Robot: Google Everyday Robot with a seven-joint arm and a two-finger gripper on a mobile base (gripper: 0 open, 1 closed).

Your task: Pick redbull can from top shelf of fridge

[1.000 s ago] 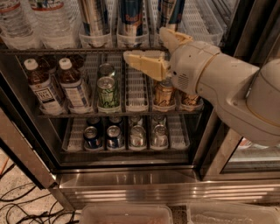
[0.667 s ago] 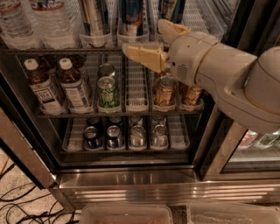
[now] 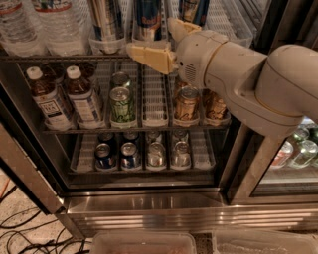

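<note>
**Standing open at the top shelf (image 3: 64, 58): tool (image 3: 166, 43) not closed on redbull can (image 3: 148, 17)**

The tool is found at the front rail of the fridge's (image 3: 149, 208) top shelf, its two tan fingers (image 3: 149, 55) spread apart with nothing held. The redbull can is seen upright in a clear lane tray (image 3: 147, 45) on that shelf, just behind the lower finger.

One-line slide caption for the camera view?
Open gripper poised beside the redbull can on the top shelf of the fridge.

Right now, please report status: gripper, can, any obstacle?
Gripper open, at top shelf rail. Redbull can upright in tray, not gripped. Tall cans close both sides.
</note>
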